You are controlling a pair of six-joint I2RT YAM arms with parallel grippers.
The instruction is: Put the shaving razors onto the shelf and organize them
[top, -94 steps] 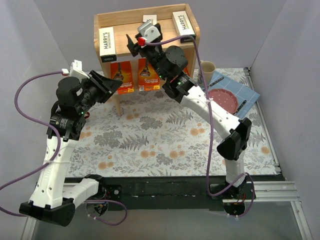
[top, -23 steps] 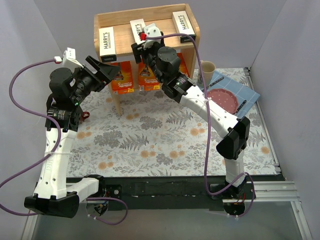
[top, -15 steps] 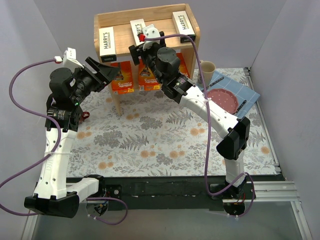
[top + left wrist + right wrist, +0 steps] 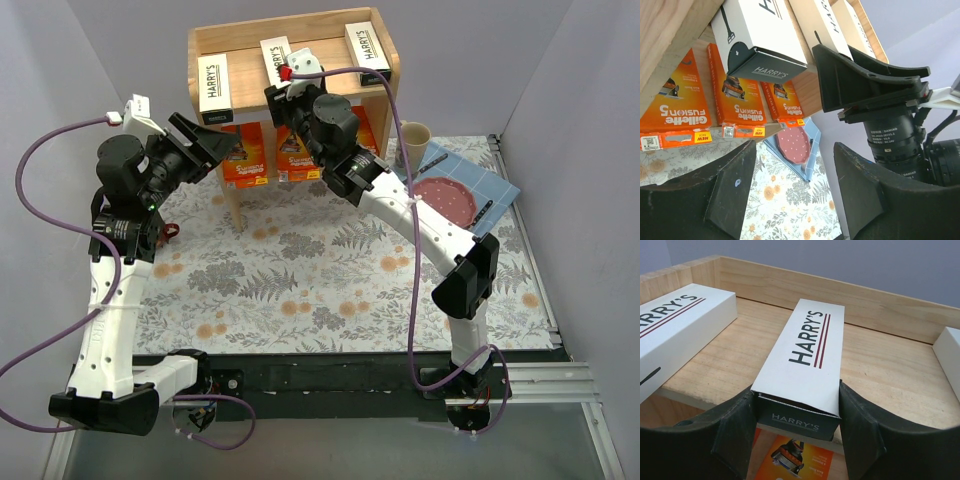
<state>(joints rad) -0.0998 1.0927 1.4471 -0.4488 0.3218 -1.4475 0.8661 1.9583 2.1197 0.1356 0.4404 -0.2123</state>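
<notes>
The wooden shelf [image 4: 300, 30] stands at the far side. Three white HARRY'S boxes lie on its top tier: left [image 4: 213, 88], middle [image 4: 274, 58], right [image 4: 366, 50]. Orange packs [image 4: 244, 157] [image 4: 296, 152] stand on the lower tier; the third is mostly hidden by the right arm. My right gripper [image 4: 283, 95] is shut on the near end of the middle box [image 4: 807, 350], which rests on the top board [image 4: 880, 370]; its fingers [image 4: 737, 425] press both sides. My left gripper [image 4: 215, 150] is open and empty in the air left of the shelf front. The left wrist view shows three orange packs [image 4: 735, 95].
A paper cup [image 4: 414, 135] stands right of the shelf. A blue cloth [image 4: 480, 175] with a red plate [image 4: 445, 195] and a dark utensil [image 4: 485, 210] lies at the right. The floral tablecloth [image 4: 330, 280] covers the table. The right arm reaches across the shelf front.
Since three seconds ago my right gripper lowered the middle white box onto the top tier. My left arm drew back to the left. Almost nothing moved in the last second.
</notes>
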